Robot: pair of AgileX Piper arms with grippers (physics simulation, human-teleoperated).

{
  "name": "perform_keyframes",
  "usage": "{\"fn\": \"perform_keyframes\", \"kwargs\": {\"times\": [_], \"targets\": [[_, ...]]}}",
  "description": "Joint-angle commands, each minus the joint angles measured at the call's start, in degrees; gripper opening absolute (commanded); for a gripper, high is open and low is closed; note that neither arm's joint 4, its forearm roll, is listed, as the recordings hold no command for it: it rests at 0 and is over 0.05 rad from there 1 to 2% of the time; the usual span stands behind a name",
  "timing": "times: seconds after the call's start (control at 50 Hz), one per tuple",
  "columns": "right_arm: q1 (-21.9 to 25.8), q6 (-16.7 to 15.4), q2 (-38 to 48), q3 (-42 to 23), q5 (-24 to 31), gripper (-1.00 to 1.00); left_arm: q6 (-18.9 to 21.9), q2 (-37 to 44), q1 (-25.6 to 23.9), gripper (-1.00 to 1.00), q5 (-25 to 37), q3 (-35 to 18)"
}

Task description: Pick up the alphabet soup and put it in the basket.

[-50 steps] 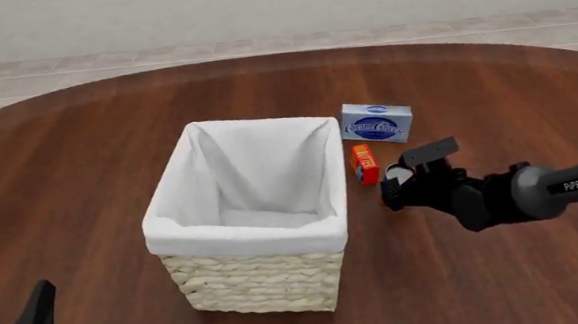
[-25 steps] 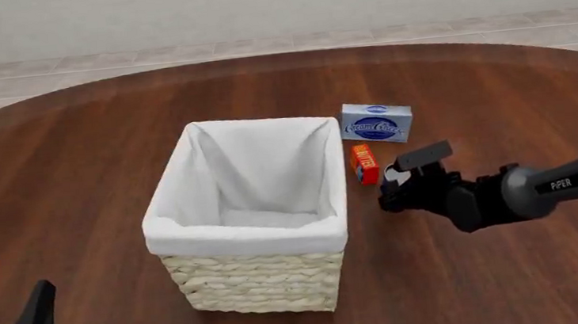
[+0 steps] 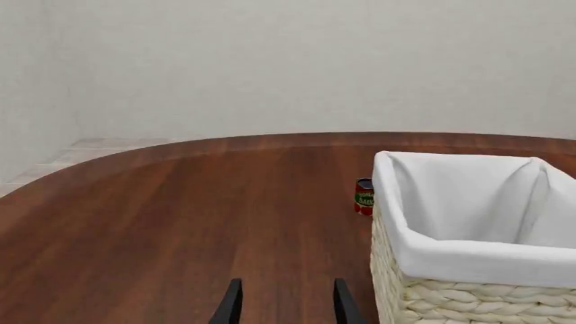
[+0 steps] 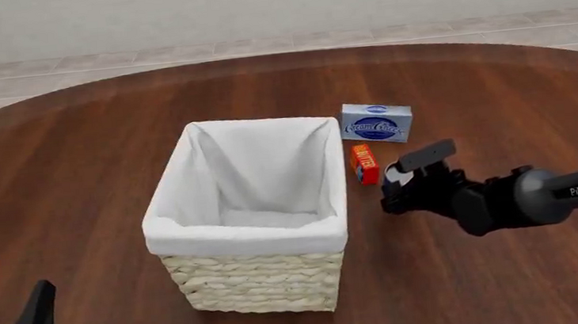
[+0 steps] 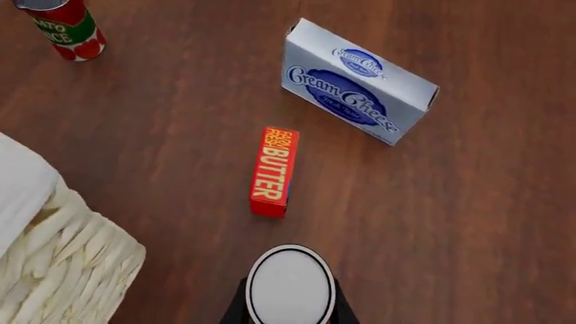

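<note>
Here, the right gripper (image 5: 290, 312) closes on the alphabet soup (image 5: 290, 285) from above beside the basket (image 4: 246, 281), ready for lifting, while the idle left gripper (image 3: 280, 304) stays parted.

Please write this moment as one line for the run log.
right gripper: shut on soup can | left gripper: open, empty | basket: no can inside

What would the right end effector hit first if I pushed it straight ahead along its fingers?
Probably the butter box. The right end effector is closed around the alphabet soup, and the box lies directly ahead of the can on the table; the height difference is unclear, so it might pass above.
</note>
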Motion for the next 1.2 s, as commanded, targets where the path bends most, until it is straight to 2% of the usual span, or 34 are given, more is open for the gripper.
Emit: {"fn": "perform_keyframes", "kwargs": {"times": [0.02, 0.64, 0.76, 1.04, 1.2], "targets": [[0.0, -0.4, -4.9, 0.4, 2.1, -1.0, 0.0, 0.0, 0.0, 1.0, 0.0, 0.0], [0.1, -6.1, -22.8, -1.1, 12.7, -1.0, 0.0, 0.0, 0.0, 1.0, 0.0, 0.0], [1.4, -7.0, -29.0, 0.0, 15.7, -1.0, 0.0, 0.0, 0.0, 1.0, 0.0, 0.0], [4.4, -9.4, -33.2, -4.3, 21.2, -1.0, 0.0, 0.0, 0.0, 1.0, 0.0, 0.0], [5.0, -12.4, -36.0, -7.8, 25.0, -1.0, 0.0, 0.0, 0.0, 1.0, 0.0, 0.0]]}}
